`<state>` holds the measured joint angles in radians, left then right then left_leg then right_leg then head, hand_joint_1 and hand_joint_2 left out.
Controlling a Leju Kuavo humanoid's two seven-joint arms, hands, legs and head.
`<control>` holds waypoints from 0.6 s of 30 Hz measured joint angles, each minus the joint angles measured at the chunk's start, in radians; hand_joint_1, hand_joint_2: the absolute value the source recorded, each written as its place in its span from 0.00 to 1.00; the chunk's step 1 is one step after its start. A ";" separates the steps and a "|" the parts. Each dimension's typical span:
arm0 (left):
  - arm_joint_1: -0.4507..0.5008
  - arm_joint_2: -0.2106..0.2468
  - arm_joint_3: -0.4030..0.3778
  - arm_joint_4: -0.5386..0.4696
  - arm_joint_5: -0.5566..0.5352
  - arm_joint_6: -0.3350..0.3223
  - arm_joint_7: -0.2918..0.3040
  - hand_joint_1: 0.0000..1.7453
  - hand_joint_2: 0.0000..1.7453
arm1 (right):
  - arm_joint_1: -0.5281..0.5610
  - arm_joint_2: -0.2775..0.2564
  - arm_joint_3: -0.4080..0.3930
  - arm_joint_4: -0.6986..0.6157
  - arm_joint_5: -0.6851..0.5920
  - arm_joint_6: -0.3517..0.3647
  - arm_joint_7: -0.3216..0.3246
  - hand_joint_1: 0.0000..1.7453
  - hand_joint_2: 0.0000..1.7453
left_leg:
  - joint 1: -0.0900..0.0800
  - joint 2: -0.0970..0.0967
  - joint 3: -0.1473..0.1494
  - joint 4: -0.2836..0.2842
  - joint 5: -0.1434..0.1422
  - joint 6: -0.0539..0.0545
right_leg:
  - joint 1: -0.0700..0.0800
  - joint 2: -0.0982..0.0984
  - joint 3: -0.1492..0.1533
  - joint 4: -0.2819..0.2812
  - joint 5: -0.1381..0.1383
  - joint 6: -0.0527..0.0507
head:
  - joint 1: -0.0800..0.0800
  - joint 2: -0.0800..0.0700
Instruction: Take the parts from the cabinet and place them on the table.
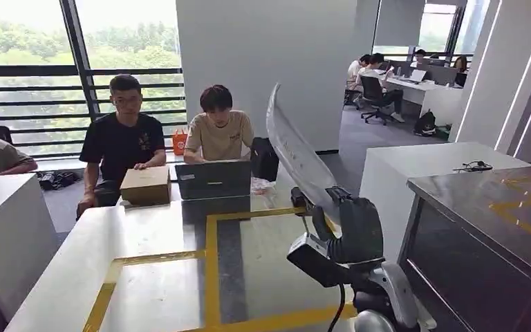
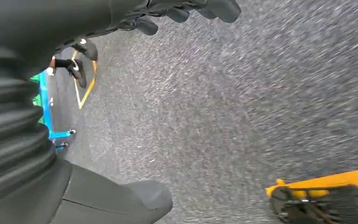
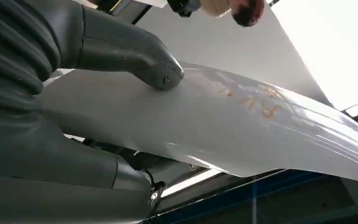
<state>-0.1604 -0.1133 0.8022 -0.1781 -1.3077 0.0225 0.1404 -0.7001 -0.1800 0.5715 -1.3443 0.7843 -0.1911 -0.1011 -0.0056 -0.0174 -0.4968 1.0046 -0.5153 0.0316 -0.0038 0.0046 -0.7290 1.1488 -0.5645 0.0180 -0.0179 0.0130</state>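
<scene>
the right hand (image 1: 349,232) grips a long curved glossy white panel part (image 1: 297,155), thumb pressed on its face, raised above the white table with yellow tape lines (image 1: 180,277). fetching looks done; setting it down remains. the left hand (image 2: 186,11) hangs over grey floor, fingers apart, holding nothing.

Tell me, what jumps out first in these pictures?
A long, curved white panel held up by the right robot hand over a glossy table marked with yellow tape. Behind the table sit two people, one at a laptop, with a cardboard box beside it. The left robot hand hangs over grey floor.
</scene>
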 joint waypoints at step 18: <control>-0.023 0.002 -0.001 0.000 -0.029 -0.025 -0.011 0.00 1.00 | -0.166 0.064 0.008 0.403 -0.038 0.086 0.021 1.00 1.00 | 0.001 0.014 -0.190 0.002 0.147 -0.035 | 0.005 0.005 0.190 -0.132 0.071 -0.035 | -0.005 0.000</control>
<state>-0.1838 -0.1114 0.8015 -0.1781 -1.3370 -0.0023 0.1297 -0.8664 -0.1165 0.5794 -0.9412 0.7462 -0.1053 -0.0797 -0.0046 -0.0030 -0.6869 1.0061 -0.3681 -0.0039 0.0013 0.0096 -0.5391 1.0167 -0.4934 -0.0167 -0.0229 0.0126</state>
